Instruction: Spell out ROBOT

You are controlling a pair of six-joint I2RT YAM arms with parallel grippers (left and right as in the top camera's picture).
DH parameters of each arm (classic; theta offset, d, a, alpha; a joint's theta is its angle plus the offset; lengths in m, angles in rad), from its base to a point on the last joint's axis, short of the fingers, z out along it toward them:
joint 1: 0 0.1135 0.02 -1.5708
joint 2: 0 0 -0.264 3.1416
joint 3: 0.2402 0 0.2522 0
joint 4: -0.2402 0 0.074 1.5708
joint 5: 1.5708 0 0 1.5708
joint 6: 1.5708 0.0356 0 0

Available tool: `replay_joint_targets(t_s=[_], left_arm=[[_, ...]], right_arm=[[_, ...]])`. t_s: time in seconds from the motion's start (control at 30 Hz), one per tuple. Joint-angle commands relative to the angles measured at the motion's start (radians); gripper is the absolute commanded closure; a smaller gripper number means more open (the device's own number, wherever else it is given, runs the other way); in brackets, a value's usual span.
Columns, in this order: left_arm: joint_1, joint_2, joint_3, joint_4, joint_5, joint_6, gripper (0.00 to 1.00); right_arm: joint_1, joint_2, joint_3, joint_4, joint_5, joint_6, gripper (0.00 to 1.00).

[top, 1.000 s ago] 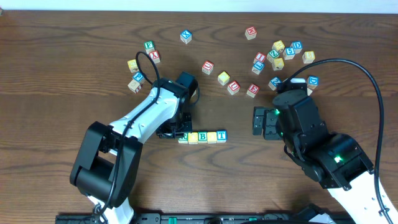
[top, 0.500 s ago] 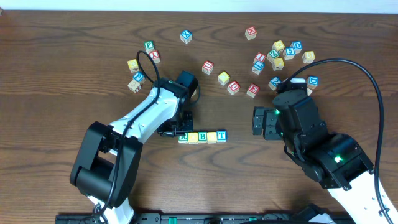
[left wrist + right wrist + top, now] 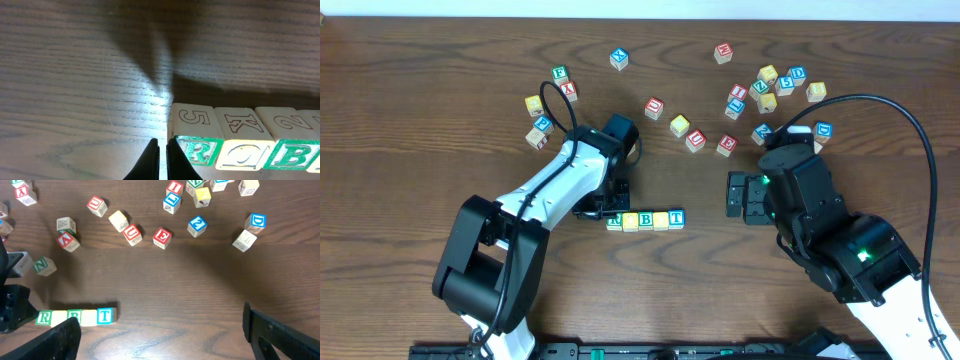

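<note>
Five cubes stand in a row near the table's front: green R (image 3: 615, 221), yellow O (image 3: 630, 221), green B (image 3: 645, 220), a second yellow cube (image 3: 661, 219) and blue T (image 3: 676, 217). My left gripper (image 3: 601, 213) is shut and empty at the row's left end. In the left wrist view its fingertips (image 3: 161, 149) are pressed together, right beside the R cube (image 3: 198, 151). Next to that cube are O (image 3: 243, 156) and B (image 3: 291, 156). My right gripper (image 3: 732, 195) hangs open to the right of the row. The right wrist view shows the row (image 3: 74, 316) at lower left.
Loose cubes lie at the back: a group at the left (image 3: 545, 100), red-lettered ones in the middle (image 3: 695, 140) and a cluster at the back right (image 3: 775, 85). A green N cube (image 3: 45, 266) sits by the left arm.
The left gripper has shifted very slightly at the row's left end, so more of the R cube shows from above. The right arm has not moved.
</note>
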Motion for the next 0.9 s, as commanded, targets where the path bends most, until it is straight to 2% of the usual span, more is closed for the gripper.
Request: replay_joint_targets(t_s=[0.0, 0.87], left_arm=[[0.005, -0.014, -0.011, -0.014, -0.016, 0.007, 0.92], [0.005, -0.015, -0.017, -0.033, -0.109, 0.021, 0.93]], right_arm=[[-0.004, -0.003, -0.003, -0.002, 0.004, -0.007, 0.01], [-0.004, -0.003, -0.003, -0.002, 0.004, -0.007, 0.01]])
